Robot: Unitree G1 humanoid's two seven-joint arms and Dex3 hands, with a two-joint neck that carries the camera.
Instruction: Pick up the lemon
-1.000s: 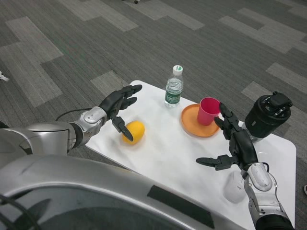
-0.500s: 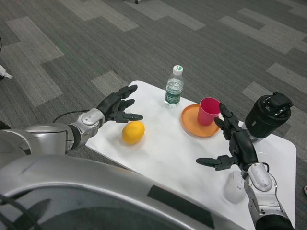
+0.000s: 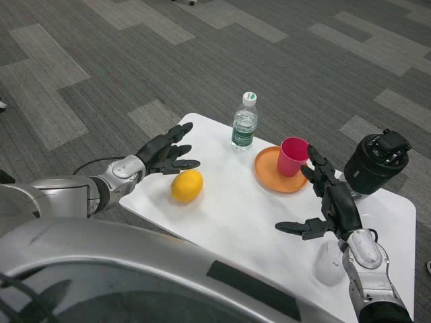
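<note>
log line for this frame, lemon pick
step: reach | left hand: open, beside lemon, not gripping | right hand: open, waiting near pink cup | lemon: on white table

Lemon (image 3: 186, 186) is set on table (image 3: 249, 222), left of plate (image 3: 269, 175). Cup (image 3: 293, 156) is stood on plate; bottle (image 3: 244, 122) behind, left of plate. Left hand (image 3: 165, 153) is held just behind lemon.

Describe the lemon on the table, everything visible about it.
The lemon is yellow-orange, oval and smooth-looking, whole and unpeeled. It lies on its side on the white table near the table's left edge. Nothing grips it: the left hand is just behind it with fingers spread, apparently not touching. The water bottle and orange plate stand apart from it.
</note>
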